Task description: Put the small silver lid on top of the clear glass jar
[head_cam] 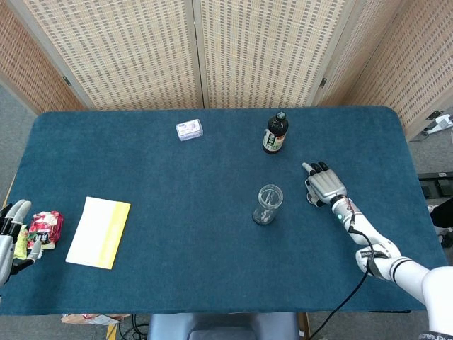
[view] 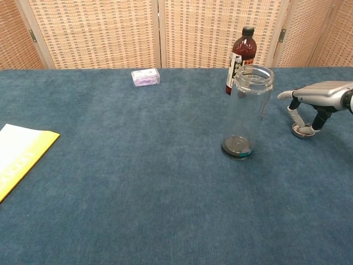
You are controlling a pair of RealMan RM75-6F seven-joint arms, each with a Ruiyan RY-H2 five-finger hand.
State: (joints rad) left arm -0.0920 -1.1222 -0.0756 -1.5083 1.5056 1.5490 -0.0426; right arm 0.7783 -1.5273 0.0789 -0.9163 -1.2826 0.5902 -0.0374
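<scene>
Right, small silver lid lies flat on the table w/ my right hand arched over it, fingertips at its rim but no lift yet, so not held. I should pinch opposite edges, keep it level, then carry it left to the clear glass jar standing near, mouth open. Left hand idles far off, fingers apart, empty.

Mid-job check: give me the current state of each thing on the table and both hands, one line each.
clear glass jar: upright, open, no lid.
small silver lid: flat on table, right of jar.
right hand: over lid, fingertips at its edges, not lifted.
left hand: at table's left edge, holds nothing.
dark bottle: upright, capped.
yellow-edged pad: lying flat.
</scene>
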